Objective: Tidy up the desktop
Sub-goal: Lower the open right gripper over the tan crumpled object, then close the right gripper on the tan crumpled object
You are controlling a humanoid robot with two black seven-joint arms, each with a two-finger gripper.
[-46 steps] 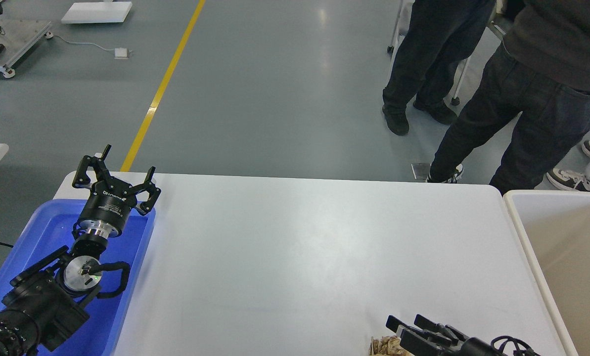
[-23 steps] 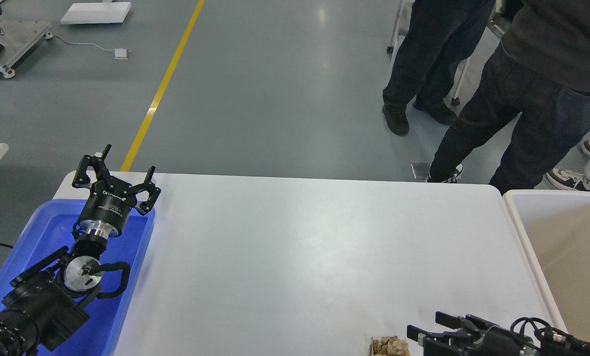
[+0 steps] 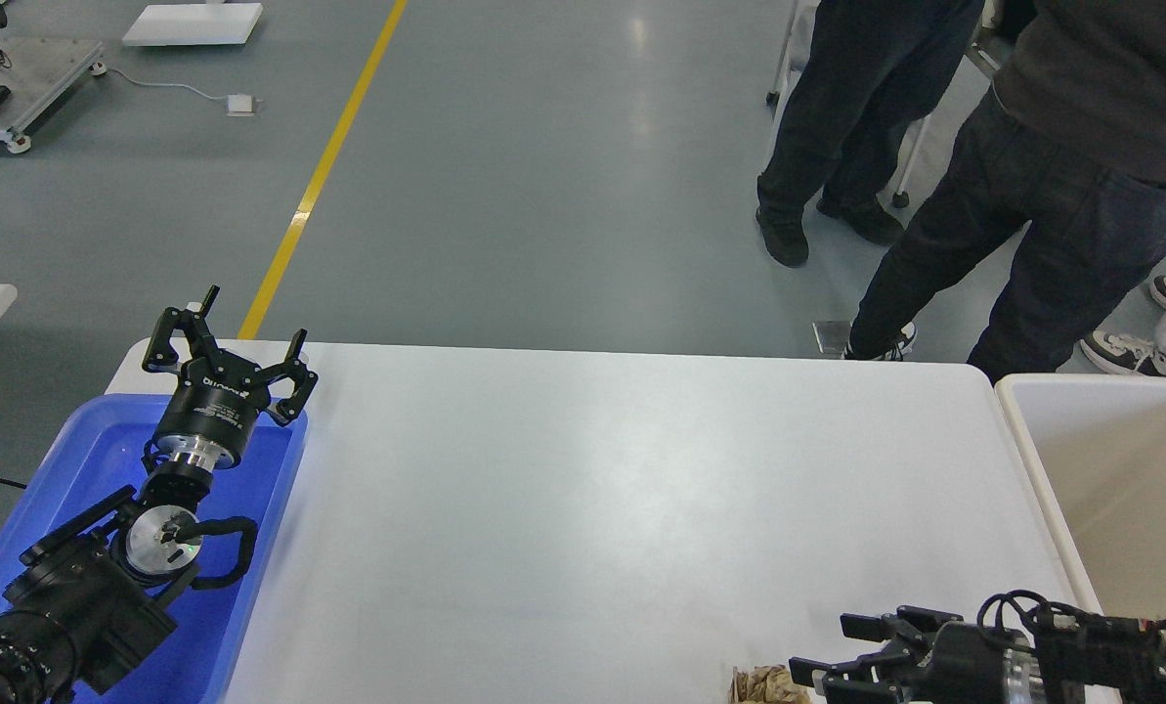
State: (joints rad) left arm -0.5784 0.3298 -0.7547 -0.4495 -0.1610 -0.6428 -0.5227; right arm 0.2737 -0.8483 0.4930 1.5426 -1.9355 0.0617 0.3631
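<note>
While right claw (image 3: 837, 650) gapes, desktop (image 3: 592, 489) gleams

The desktop (image 3: 592, 489) lies open apart from crumpled paper (image 3: 766, 684) at its near edge.

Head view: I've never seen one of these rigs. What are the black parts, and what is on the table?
The camera sits on the robot's head, looking forward and down. The black parts are its two arms. The left gripper hangs open and empty above the blue tray's far end. The right gripper, open, points left at a crumpled brown paper wad on the white desktop, right beside it; nothing is held. A beige bin stands at the right. People's legs show beyond the table.
</note>
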